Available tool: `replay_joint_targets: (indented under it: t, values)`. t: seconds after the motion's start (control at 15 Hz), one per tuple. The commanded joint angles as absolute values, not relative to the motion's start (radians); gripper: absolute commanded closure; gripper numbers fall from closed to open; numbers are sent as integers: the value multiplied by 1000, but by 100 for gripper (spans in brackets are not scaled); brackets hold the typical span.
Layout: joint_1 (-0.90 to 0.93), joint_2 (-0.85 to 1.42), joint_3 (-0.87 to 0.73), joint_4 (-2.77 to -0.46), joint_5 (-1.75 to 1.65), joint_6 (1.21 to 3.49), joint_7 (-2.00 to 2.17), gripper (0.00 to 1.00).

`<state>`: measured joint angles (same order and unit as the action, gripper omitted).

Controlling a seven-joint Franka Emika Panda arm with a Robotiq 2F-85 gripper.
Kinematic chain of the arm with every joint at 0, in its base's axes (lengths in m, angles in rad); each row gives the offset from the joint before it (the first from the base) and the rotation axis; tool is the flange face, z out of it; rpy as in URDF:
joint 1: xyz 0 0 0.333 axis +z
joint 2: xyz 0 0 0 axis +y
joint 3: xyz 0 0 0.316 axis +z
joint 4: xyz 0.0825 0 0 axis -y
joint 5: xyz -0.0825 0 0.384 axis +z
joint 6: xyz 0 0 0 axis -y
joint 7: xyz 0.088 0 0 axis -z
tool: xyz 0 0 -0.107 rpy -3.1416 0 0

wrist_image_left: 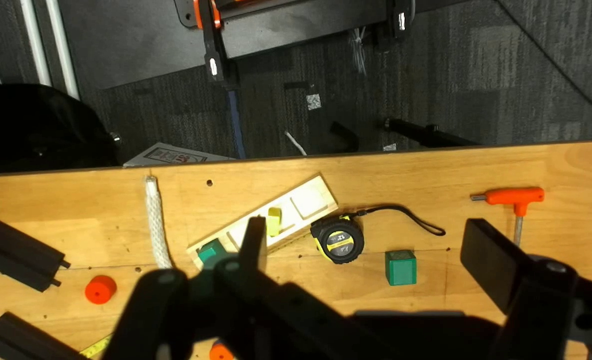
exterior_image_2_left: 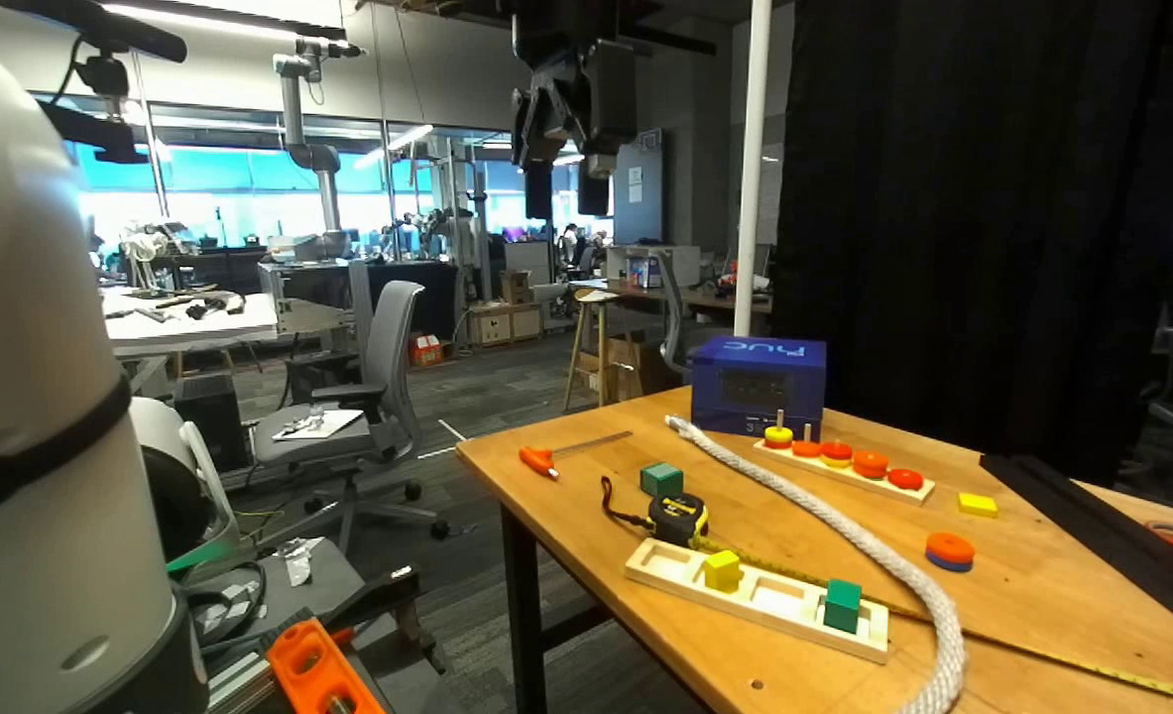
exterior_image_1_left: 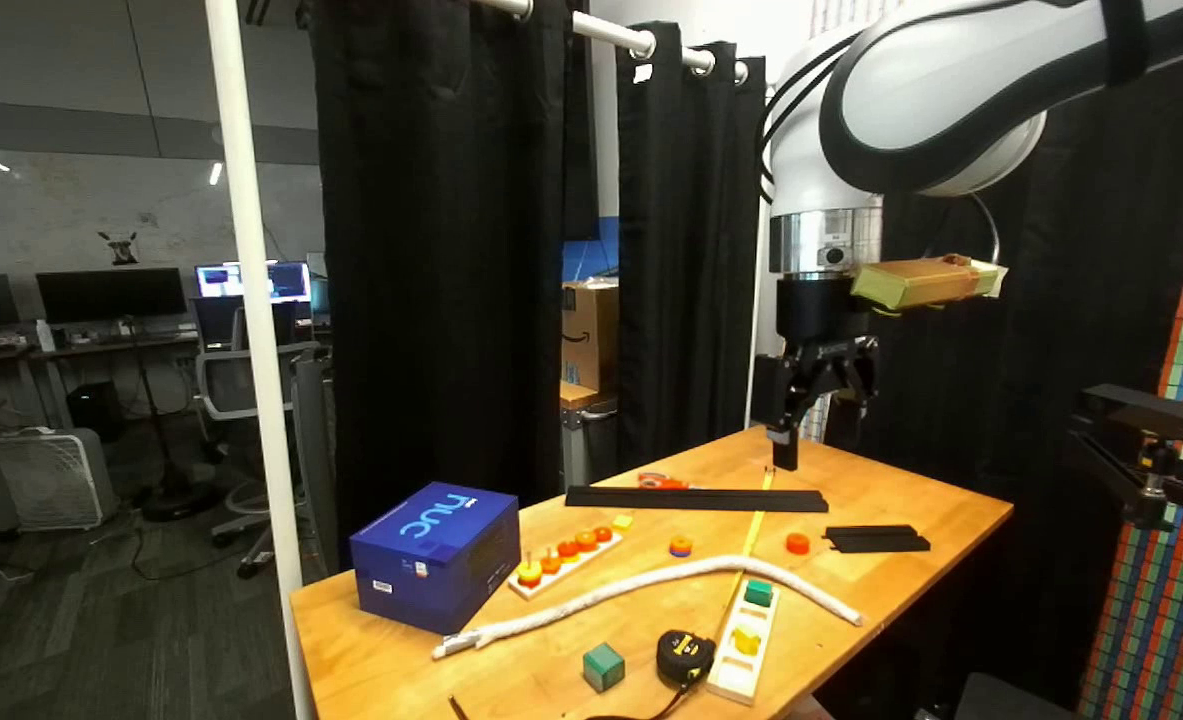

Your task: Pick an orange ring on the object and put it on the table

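Note:
Several small orange rings sit on pegs of a pale peg board (exterior_image_1_left: 563,578) beside the blue box; one yellow ring (exterior_image_2_left: 806,449) shows there. In the wrist view the peg board is out of view. A loose orange ring lies on a blue one (exterior_image_1_left: 680,543), also seen in an exterior view (exterior_image_2_left: 950,545) and partly in the wrist view (wrist_image_left: 220,351). An orange-red stack (exterior_image_1_left: 798,543) stands farther right, also in the wrist view (wrist_image_left: 100,289). My gripper (exterior_image_2_left: 566,198) is open and empty, high above the light wooden table (exterior_image_1_left: 381,660); its fingers are wide apart in the wrist view (wrist_image_left: 366,240).
A blue box (exterior_image_1_left: 436,555) stands at a table end. A white rope (exterior_image_1_left: 651,577) curves across. A tape measure (wrist_image_left: 338,240), a green block (wrist_image_left: 401,267), a wooden tray (exterior_image_2_left: 774,600) with blocks, an orange-handled tool (exterior_image_2_left: 538,459) and black rails (exterior_image_1_left: 696,498) lie on the table.

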<state>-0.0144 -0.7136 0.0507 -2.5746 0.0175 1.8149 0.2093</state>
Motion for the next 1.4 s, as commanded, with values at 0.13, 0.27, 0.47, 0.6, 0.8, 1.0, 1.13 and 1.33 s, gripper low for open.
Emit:
replay_joint_targets:
  t: [0.13, 0.27, 0.47, 0.6, 0.8, 1.0, 1.13, 1.33]
  values:
    - [-23, -633, 34, -2566, 27, 1895, 182, 0]
    - [-22, -571, 16, -2556, 34, 1958, 159, 0]
    - [-22, -453, -1, -2523, 37, 2054, 144, 0]
    - [-16, -367, -7, -2493, 36, 2118, 128, 0]
    - [-1, -228, -14, -2426, 27, 2178, 34, 0]
    - [6, -94, -22, -2340, 36, 2174, -99, 0]
    - [2, -14, -26, -2280, 46, 2147, -221, 0]
    - [-21, 86, -30, -2202, 35, 2109, -404, 0]
